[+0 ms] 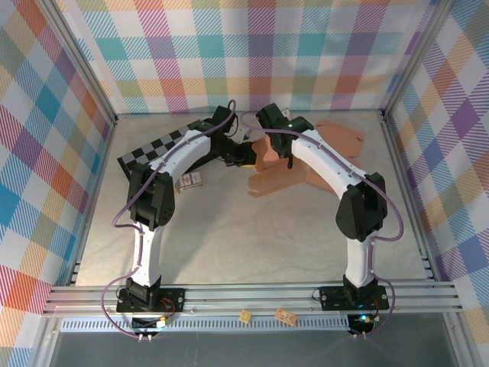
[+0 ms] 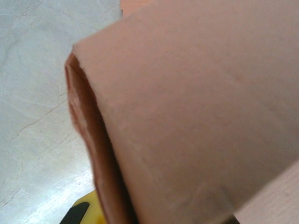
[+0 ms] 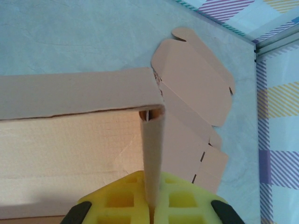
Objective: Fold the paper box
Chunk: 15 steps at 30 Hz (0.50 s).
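The paper box (image 1: 284, 174) is a tan cardboard cut-out lying partly folded at the back centre of the table. In the right wrist view one long wall (image 3: 79, 93) stands up, and a doubled side wall (image 3: 152, 149) runs straight down between my yellow pads. My right gripper (image 3: 150, 211) is shut on that side wall. My left gripper (image 1: 246, 157) meets the box from the left. A blurred cardboard panel (image 2: 196, 107) lies right over it, with a corner of one yellow finger (image 2: 88, 207) showing. It looks shut on the panel.
A checkerboard mat (image 1: 153, 149) lies at the back left, partly under the left arm. A small printed card (image 1: 192, 180) sits beside that arm. Unfolded flaps (image 3: 196, 79) spread toward the right wall (image 3: 280, 93). Two small tags (image 1: 285, 313) rest on the front rail.
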Motion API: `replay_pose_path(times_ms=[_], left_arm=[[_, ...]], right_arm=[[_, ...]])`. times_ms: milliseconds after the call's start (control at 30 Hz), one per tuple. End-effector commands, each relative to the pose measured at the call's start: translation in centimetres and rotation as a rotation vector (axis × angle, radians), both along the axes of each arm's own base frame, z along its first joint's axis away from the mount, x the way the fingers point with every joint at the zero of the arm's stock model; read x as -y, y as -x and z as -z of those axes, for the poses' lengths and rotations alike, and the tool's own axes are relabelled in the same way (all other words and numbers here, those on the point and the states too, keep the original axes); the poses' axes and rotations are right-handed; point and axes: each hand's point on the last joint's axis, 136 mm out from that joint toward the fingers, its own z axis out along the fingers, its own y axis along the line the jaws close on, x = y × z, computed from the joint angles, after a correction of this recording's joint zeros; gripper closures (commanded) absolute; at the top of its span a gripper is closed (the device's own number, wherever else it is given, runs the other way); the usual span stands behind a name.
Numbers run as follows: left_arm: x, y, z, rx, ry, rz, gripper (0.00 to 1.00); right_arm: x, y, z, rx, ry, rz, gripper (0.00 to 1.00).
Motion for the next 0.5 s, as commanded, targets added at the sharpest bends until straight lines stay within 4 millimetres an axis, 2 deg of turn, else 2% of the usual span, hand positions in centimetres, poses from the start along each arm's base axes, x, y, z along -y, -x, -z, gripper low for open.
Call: replay_pose_path(times_ms=[0,67,267,467], left_arm=[[2.0,1.3,-1.8,0.012,0.062,0.071,1.0],[1.9,1.2,-1.8,0.011,0.059,0.067,1.0],[1.7,1.1,-1.6,0.009,0.044,0.054,1.0],[1.8,1.0,-1.6,0.011,0.044,0.053,1.0]], right_arm=[[0.4,-0.8,-0.6,0.045,0.032,0.031,0.97],[0.2,-0.6,-0.4,0.037,0.015,0.025,0.88],[0.4,0.1,0.8,-0.003,0.009,0.029,0.83],[1.3,0.2,1.1,-0.01,0.012,0.05,0.78]])
